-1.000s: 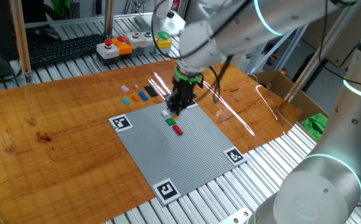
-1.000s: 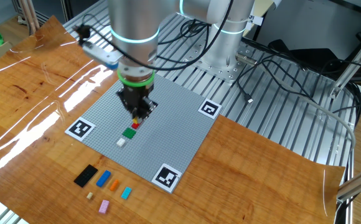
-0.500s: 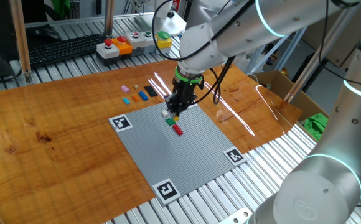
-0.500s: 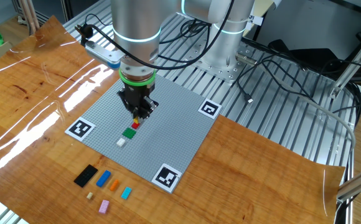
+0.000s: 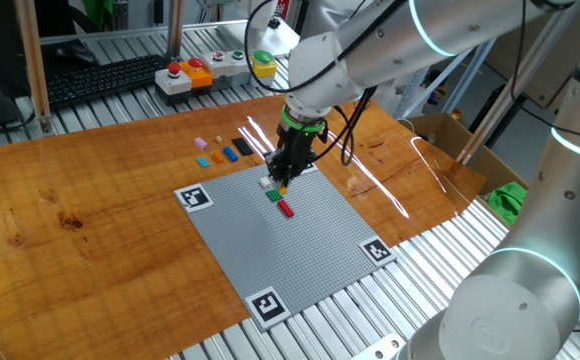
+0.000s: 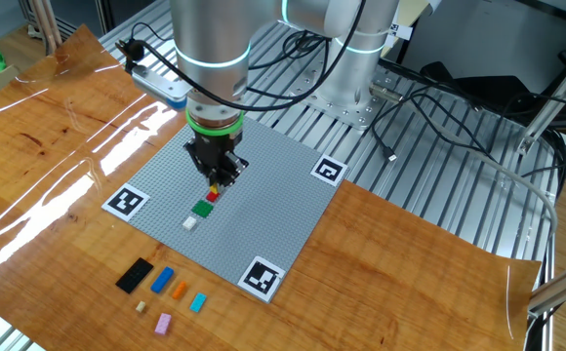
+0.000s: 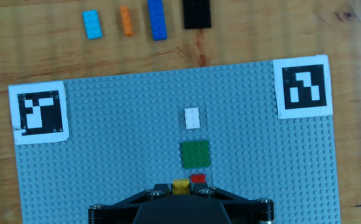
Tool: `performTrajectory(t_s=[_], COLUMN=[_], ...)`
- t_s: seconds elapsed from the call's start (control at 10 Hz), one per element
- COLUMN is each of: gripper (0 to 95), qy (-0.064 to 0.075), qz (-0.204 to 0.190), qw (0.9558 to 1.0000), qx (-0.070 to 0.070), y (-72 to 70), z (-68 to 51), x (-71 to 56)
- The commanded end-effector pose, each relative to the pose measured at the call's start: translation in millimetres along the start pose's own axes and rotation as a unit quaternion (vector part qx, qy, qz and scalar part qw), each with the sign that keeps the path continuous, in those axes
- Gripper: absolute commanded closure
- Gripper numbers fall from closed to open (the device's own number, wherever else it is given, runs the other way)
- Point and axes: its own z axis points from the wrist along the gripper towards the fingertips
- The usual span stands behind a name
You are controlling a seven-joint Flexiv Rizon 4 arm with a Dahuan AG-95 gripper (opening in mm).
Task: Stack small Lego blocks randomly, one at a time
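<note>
My gripper (image 7: 180, 190) is shut on a small yellow Lego block (image 7: 180, 185). It hangs just above the grey baseplate (image 7: 106, 155), next to a red block (image 7: 197, 178). A green block (image 7: 195, 153) and a white block (image 7: 192, 117) sit in a row beyond it. In one fixed view the gripper (image 5: 282, 180) stands over the white (image 5: 265, 182), green (image 5: 274, 195) and red (image 5: 286, 208) blocks. In the other fixed view the gripper (image 6: 217, 181) is over the red block (image 6: 213, 196), with green (image 6: 203, 208) and white (image 6: 190, 222) nearby.
Loose blocks lie on the wood beside the plate: black (image 6: 135, 275), blue (image 6: 162, 280), orange (image 6: 178, 288), cyan (image 6: 198, 302), pink (image 6: 163, 323). Marker tags (image 6: 127, 202) sit at the plate's corners. A push-button box (image 5: 188, 76) stands at the back.
The arm's wrist has not moved. The gripper stays low over the plate beside the red block with the yellow block in it.
</note>
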Motion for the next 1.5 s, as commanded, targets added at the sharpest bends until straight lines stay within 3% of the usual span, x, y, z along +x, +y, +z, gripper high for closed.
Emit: performTrajectory(t_s=[0.1, 0.9, 1.1, 1.5], gripper=[95.0, 95.0, 95.0, 95.0], qy=[-0.002, -0.009, -0.011, -0.013], qz=[-0.007, -0.007, -0.006, -0.005], qw=[1.0000, 0.9999, 0.9999, 0.9999], qx=[-0.004, -0.006, -0.006, -0.004], y=[0.4, 0.4, -6.0, -11.8], z=[-1.0, -1.0, -1.0, 3.2], x=[-0.2, -0.2, 12.4, 25.2])
